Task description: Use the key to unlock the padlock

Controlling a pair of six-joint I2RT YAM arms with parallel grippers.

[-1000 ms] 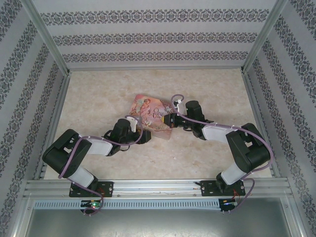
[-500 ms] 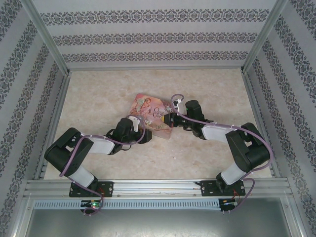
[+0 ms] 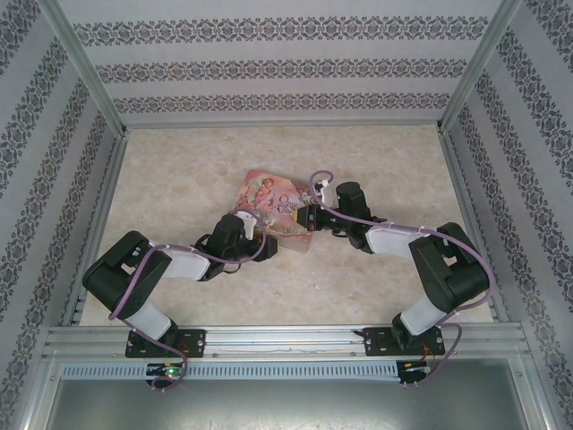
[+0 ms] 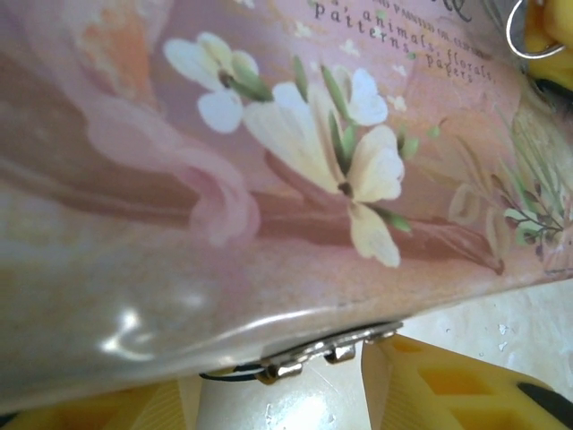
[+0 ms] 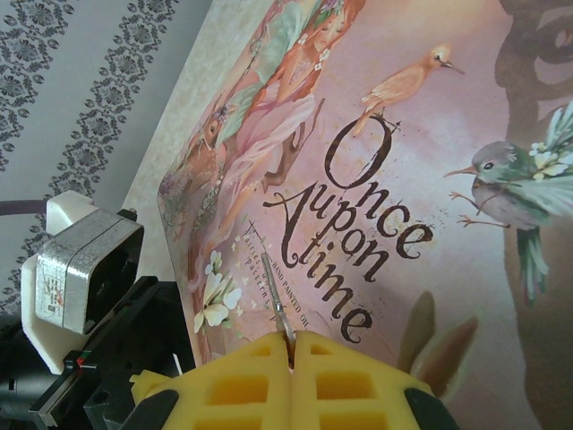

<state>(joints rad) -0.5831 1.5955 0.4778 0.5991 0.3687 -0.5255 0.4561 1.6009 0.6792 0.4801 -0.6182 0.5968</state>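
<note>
Pink tin (image 3: 271,199) on beige tbl (image 3: 179,179)

The key (image 5: 277,305) is a slim silvery sliver, pinched by its near end between the closed yellow fingers of the right gripper (image 5: 293,345). Its shaft sticks out up and to the left, low over the lid of the pink tin (image 5: 430,161), with its tip by the small print beside "time". Over the tin's lid a thin silvery loop (image 4: 510,36) shows against something yellow; I can't tell whether that is the padlock's shackle
</note>
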